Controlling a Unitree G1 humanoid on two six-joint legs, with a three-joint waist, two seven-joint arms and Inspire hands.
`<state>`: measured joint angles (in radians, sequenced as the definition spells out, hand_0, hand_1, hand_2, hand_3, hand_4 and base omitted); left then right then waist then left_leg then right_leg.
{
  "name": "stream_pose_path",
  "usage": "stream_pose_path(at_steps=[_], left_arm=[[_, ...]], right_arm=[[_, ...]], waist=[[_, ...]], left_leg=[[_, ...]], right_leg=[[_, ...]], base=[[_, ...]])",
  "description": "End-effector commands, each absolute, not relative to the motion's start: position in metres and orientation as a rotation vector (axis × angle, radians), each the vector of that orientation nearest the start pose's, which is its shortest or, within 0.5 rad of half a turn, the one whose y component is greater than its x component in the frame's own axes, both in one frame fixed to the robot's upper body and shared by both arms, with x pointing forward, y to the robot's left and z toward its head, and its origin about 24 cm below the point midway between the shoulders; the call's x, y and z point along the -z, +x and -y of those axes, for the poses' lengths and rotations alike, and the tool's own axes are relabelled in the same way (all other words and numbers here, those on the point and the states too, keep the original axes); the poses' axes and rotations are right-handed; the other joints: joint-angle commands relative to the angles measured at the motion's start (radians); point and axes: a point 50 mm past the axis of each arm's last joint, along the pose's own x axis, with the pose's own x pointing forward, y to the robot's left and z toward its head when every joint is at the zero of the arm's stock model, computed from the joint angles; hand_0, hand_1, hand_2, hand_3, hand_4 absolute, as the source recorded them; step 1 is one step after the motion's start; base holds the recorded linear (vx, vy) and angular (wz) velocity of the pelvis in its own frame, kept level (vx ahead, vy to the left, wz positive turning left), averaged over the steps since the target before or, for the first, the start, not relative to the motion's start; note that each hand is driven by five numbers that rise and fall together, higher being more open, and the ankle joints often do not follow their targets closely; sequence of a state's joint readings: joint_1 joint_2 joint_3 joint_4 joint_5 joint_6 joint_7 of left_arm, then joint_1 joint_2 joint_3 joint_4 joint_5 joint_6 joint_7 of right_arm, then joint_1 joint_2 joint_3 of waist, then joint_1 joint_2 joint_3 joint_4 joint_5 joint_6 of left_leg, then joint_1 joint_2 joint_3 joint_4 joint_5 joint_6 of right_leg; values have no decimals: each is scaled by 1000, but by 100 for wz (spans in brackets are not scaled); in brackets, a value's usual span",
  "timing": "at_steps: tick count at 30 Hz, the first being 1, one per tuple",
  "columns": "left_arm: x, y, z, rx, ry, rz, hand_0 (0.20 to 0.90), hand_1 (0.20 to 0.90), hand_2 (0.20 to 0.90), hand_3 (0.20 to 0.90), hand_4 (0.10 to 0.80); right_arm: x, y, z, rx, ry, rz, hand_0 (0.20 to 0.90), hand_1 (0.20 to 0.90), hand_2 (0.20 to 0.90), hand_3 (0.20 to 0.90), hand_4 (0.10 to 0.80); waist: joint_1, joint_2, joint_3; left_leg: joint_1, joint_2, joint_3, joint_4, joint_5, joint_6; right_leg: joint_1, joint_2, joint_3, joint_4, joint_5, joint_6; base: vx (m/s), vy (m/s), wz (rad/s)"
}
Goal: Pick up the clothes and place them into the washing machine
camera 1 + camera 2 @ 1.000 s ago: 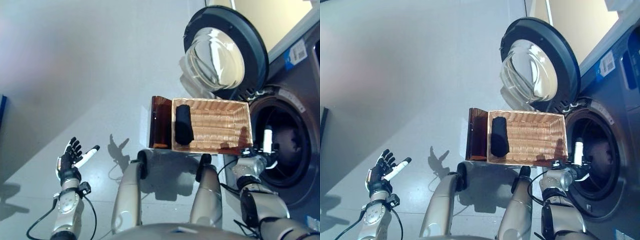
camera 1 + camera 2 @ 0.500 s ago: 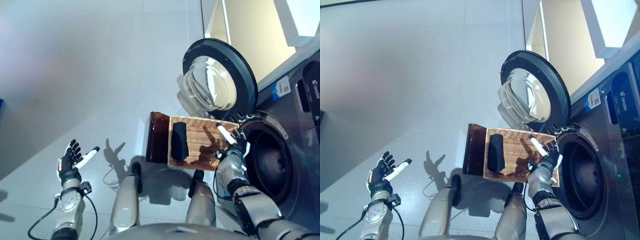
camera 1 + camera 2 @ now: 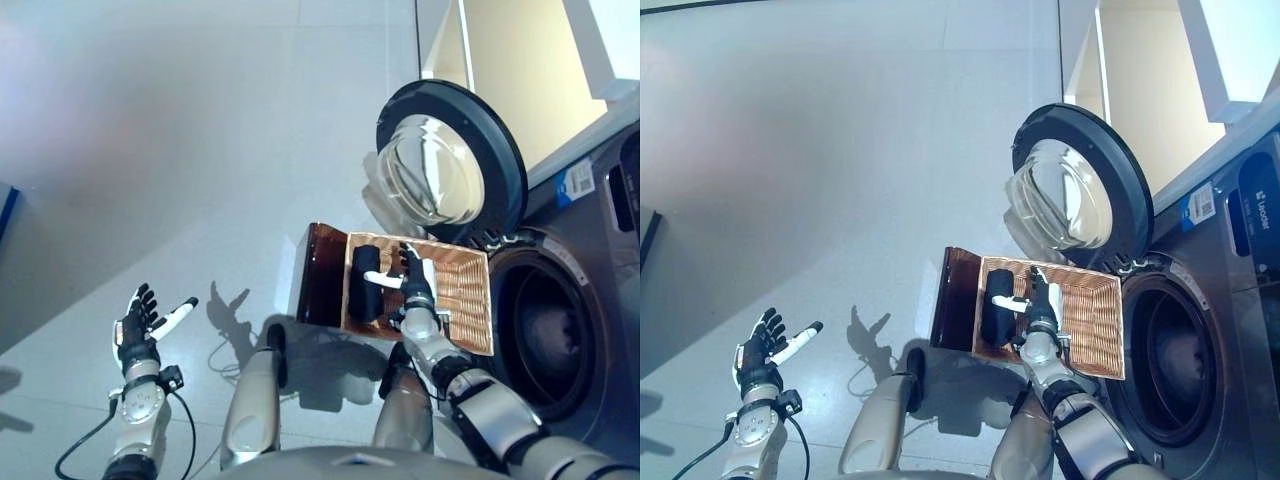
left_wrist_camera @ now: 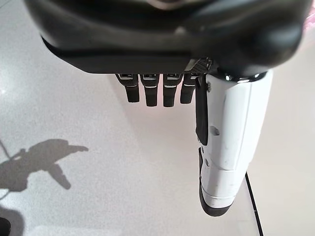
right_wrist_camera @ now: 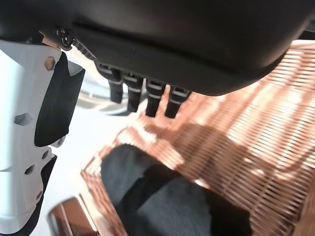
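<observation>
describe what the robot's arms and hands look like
Both arms are silver-grey, smooth and rounded, with darker joints near the wrists. Each ends in a dark hand: the left hand and right hand have black fingers in a row, and each thumb wears a white cover with small holes.

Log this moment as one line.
right hand: open, over basket | black garment: in basket, ungrasped | left hand: open, idle | washer door: open
</observation>
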<state>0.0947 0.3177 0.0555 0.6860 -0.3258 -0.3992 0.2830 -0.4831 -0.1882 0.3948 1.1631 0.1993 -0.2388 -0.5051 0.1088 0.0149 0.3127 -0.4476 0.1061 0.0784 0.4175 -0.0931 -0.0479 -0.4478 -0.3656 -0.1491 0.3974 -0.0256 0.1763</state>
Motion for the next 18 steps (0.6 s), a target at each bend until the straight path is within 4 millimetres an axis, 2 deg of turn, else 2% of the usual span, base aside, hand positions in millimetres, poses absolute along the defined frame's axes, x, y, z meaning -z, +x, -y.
stream_pose_path(at_steps=[1, 8, 18], left_arm=[[30, 183, -301, -577, 164, -145, 900, 900, 900, 900, 800], [27, 188, -295, -526, 167, -135, 900, 900, 900, 900, 800], [27, 190, -290, -508, 168, -130, 900, 900, 900, 900, 800]], right_arm=[[26, 313, 174, 302, -448, -264, 900, 900, 900, 900, 800], [20, 324, 179, 336, -520, -286, 900, 900, 900, 900, 800], [13, 328, 194, 425, -545, -293, 900, 900, 900, 900, 800]], waist=[[26, 1, -25], [42, 22, 11], [44, 46, 62]], left_leg=[[-79, 10, -46, -12, 55, -40], [-124, 11, -49, 53, 37, -38], [-200, 13, -54, 154, 9, -39]], right_leg=[[-27, -58, 35, -71, 147, -1], [-71, -54, 52, -13, 129, -8], [-146, -57, 80, 98, 86, -21]], base=[[-35, 15, -3], [-46, 11, 2], [-21, 11, -1]])
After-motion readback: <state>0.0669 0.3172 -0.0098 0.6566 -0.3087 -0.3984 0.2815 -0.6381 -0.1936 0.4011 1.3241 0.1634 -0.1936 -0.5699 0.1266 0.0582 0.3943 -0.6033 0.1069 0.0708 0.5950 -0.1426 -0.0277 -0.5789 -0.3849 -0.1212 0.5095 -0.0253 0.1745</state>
